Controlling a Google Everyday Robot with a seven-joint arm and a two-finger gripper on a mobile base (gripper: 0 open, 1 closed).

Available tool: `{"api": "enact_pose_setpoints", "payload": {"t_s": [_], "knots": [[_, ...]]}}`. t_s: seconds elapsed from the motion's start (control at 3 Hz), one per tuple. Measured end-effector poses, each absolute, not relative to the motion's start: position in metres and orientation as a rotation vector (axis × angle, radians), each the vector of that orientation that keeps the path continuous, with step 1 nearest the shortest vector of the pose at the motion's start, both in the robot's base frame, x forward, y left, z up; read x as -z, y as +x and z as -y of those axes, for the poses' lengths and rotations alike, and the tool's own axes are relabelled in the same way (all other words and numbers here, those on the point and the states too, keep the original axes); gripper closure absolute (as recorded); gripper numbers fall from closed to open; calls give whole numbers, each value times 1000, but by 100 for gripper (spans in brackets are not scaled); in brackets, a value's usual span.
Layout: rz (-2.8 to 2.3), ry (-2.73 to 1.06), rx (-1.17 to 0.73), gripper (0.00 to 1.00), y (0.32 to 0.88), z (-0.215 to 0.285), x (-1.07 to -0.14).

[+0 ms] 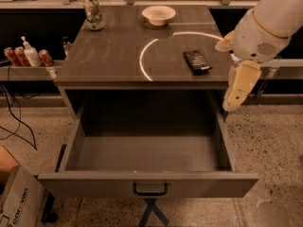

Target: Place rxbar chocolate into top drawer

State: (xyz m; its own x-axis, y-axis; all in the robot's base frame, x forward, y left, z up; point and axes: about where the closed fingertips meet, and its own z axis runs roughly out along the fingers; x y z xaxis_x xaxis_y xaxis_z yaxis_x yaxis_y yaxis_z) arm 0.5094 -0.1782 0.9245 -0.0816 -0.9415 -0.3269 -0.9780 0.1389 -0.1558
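The rxbar chocolate (196, 61) is a small dark flat bar lying on the right part of the grey cabinet top. The top drawer (94, 182) is pulled wide open below it, with a dark centre pull handle (150, 189) on its front panel; nothing shows inside it. My gripper (236, 91) hangs pointing down at the right, just past the cabinet's right front corner and above the drawer's right wall. It is to the right of the bar and higher than it, not touching it. It holds nothing that I can see.
A green-labelled can (93, 13) stands at the back left of the top and a white bowl (158, 15) at the back middle. Bottles and cans (26, 56) sit on a low shelf at the left. A cardboard box (16, 200) stands at the bottom left.
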Motion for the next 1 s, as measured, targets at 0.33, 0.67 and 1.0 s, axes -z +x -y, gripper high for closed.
{"api": "enact_pose_setpoints", "payload": {"t_s": [0.33,0.67,1.0], "knots": [[-2077,-1853,-147,0,511,177,-923],[-2111,-1770,-163,0,514,179,-914],[-2118,-1582,-225,0,536,185,-893]]}}
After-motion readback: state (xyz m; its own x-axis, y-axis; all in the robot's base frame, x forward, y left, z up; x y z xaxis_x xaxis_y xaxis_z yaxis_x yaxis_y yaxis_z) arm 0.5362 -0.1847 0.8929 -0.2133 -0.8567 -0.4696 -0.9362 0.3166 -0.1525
